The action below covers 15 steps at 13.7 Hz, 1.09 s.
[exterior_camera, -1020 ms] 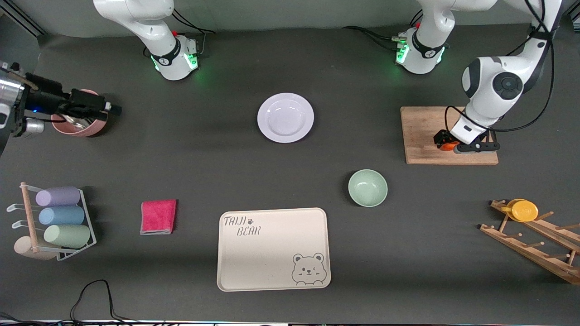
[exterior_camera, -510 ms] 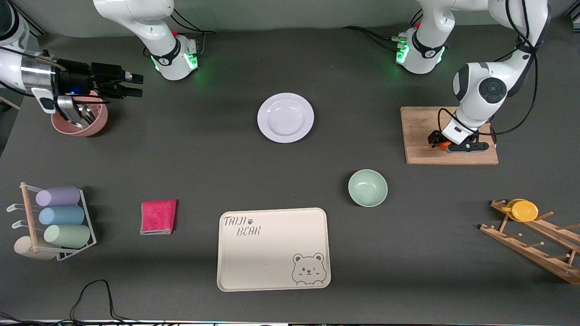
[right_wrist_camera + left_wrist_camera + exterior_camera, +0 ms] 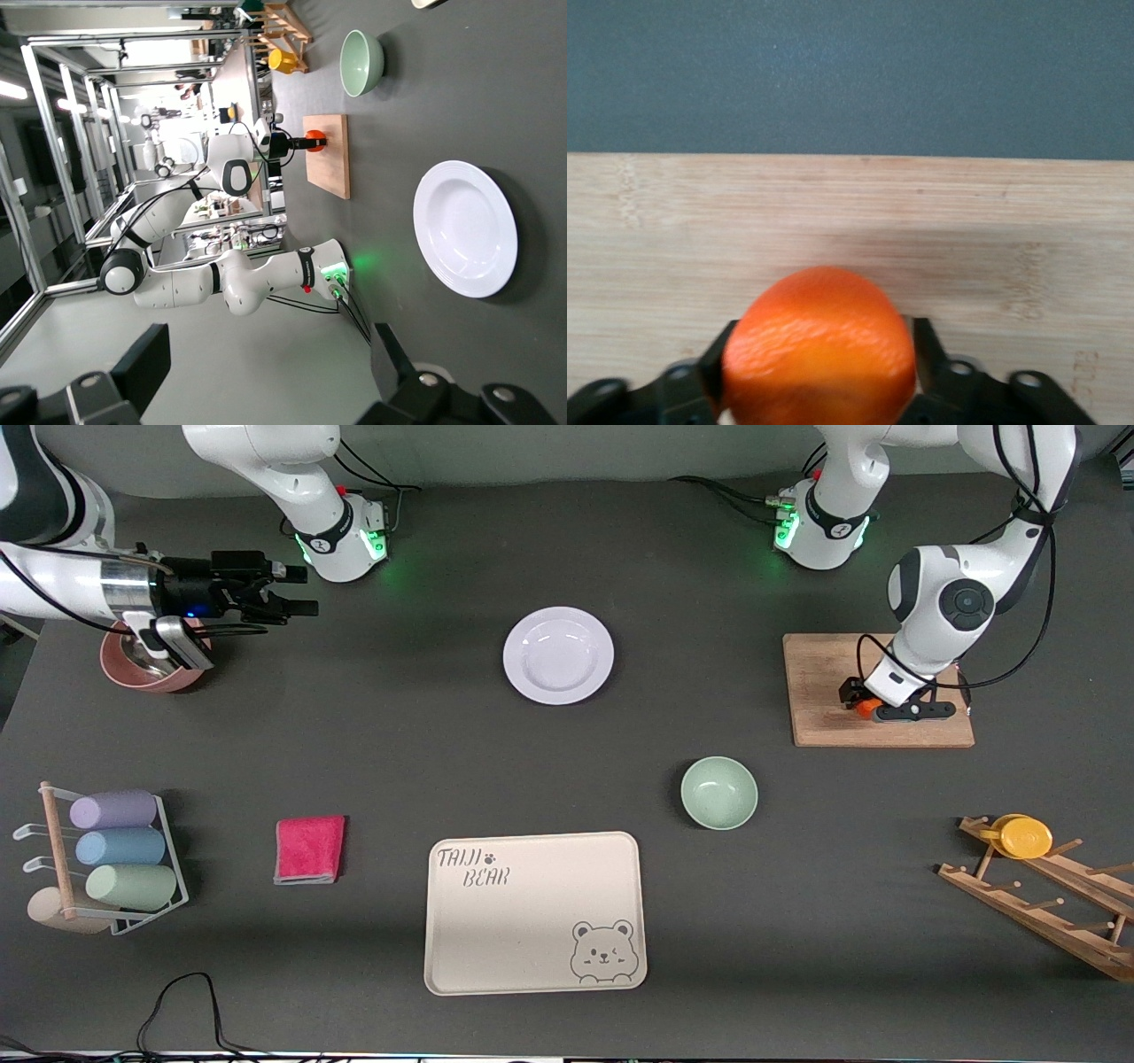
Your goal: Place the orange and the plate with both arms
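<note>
The orange (image 3: 866, 708) rests on a wooden cutting board (image 3: 819, 682) toward the left arm's end of the table. My left gripper (image 3: 873, 710) is down on the board and closing on the fruit. In the left wrist view the orange (image 3: 819, 345) fills the gap, with both black fingers (image 3: 923, 341) at its sides. The pale lavender-white plate (image 3: 558, 655) lies bare in the middle of the table, nearer the robots' bases. My right gripper (image 3: 308, 591) hangs open in the air beside a pink bowl, pointing toward the plate (image 3: 465, 228), nothing between its fingers (image 3: 151, 354).
A mint-green bowl (image 3: 718, 793) sits nearer the camera than the board. The beige bear tray (image 3: 534, 912) lies near the front edge. Toward the right arm's end are a pink bowl (image 3: 146, 664), a pink cloth (image 3: 309, 849) and a cup rack (image 3: 106, 859). A wooden rack (image 3: 1041, 886) holds a yellow mug.
The left gripper is closing on the orange on the board. The right arm has swung in from the table's end, past the pink bowl, toward the plate.
</note>
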Available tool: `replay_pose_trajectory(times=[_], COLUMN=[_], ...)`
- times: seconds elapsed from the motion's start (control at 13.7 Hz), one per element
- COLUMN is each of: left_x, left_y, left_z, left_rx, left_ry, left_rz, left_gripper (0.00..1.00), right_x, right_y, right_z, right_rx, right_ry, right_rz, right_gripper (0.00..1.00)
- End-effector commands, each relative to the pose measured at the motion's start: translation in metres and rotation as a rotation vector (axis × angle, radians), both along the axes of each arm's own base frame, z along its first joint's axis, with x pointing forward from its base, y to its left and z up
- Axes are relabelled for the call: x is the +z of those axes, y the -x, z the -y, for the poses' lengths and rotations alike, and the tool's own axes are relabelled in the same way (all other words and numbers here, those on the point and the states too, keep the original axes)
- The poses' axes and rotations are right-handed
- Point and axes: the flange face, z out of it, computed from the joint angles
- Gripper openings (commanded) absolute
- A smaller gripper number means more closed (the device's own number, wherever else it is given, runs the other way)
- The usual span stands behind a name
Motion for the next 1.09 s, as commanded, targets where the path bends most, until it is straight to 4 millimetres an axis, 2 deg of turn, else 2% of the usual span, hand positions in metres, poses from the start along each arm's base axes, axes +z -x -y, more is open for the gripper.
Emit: replay_pose_trajectory(times=[0.0,0.15,0.22,0.44,0.58,0.73,0.87,1.02], left_x=[0.016,0.038,0.056,0.115,0.15,0.186,0.221,0.233], left_y=[-0.007,-0.021,-0.031,-0.053,-0.059,-0.065,-0.062,-0.042], left_z=[0.0,0.0,0.003,0.044,0.088,0.134,0.2,0.279], left_rx=[0.019,0.012,0.003,-0.048,-0.037,-0.008,0.043,0.136], left_ry=[-0.005,-0.012,-0.015,-0.005,0.09,0.176,0.185,0.174], left_rz=[-0.019,-0.071,-0.089,-0.088,-0.084,-0.094,-0.084,-0.047], left_gripper=[0.0,0.0,0.0,0.0,0.0,0.0,0.0,0.0], right_x=[-0.037,-0.064,-0.077,-0.115,-0.143,-0.18,-0.213,-0.242], right_y=[-0.011,-0.013,-0.015,-0.01,-0.002,0.009,0.017,0.023], right_z=[-0.006,-0.008,-0.01,-0.027,-0.038,-0.04,-0.039,-0.04], right_rx=[0.005,-0.008,-0.002,-0.024,-0.027,-0.023,-0.024,-0.047], right_ry=[-0.07,-0.101,-0.105,-0.118,-0.122,-0.136,-0.144,-0.152], right_rz=[0.04,0.035,0.047,0.078,0.102,0.128,0.138,0.125], right_gripper=[1.0,1.0,1.0,1.0,1.0,1.0,1.0,1.0])
